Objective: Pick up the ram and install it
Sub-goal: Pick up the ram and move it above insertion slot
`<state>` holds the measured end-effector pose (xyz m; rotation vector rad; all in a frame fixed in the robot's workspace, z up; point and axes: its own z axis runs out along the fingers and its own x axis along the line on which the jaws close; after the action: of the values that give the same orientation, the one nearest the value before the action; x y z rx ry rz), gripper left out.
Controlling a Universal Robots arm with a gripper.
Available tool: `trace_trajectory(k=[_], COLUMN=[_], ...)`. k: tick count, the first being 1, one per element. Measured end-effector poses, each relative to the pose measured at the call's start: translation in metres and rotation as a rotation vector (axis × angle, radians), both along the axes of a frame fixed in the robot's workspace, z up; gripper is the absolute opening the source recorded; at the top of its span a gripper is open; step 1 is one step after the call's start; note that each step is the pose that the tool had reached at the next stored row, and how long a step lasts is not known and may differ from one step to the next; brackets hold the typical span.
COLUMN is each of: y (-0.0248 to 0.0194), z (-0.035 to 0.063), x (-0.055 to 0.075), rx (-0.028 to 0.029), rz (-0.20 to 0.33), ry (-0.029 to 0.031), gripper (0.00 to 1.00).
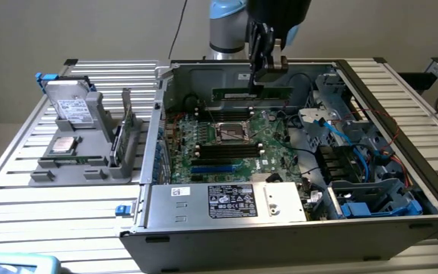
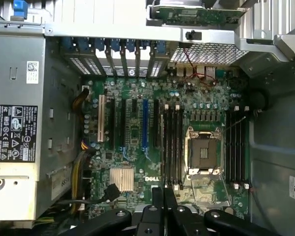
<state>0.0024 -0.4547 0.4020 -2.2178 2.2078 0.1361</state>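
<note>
My gripper (image 1: pixel 255 84) hangs over the back part of the open computer case (image 1: pixel 401 171), shut on the ram (image 1: pixel 238 93). The ram is a long narrow green stick, held level by its top edge well above the motherboard (image 1: pixel 227 160). Black memory slots (image 1: pixel 230 149) lie on both sides of the empty processor socket (image 1: pixel 232 132). In the wrist view the shut fingers (image 2: pixel 152 206) point down at the motherboard (image 2: pixel 137 132), close to one bank of memory slots (image 2: pixel 172 142). A second bank (image 2: pixel 236 147) lies beyond the socket (image 2: pixel 202 152).
The grey power supply (image 1: pixel 227 201) fills the case's near side, with drive cages and blue cables (image 1: pixel 356 171) at the exterior view's right. A grey holder (image 1: pixel 82 154) on the slatted table at the exterior view's left carries a drive, a silver chip and an upright green card (image 1: pixel 128 123).
</note>
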Motion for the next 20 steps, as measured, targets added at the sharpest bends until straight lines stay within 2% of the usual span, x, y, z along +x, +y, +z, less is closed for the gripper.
trace_trajectory(k=[6,11,15,20], y=[0.0202,0.0316,0.0387,0.0413], z=[-0.011,-0.02,-0.0273,-0.0365], x=[0.0,-0.012,-0.025,-0.034], rx=[0.0001,-0.0001,-0.0005,-0.0002], rz=[0.0,-0.001,-0.001,-0.001], ry=[-0.0001,0.0,0.0,-0.0001], gripper=[0.13,0.13,0.13,0.13])
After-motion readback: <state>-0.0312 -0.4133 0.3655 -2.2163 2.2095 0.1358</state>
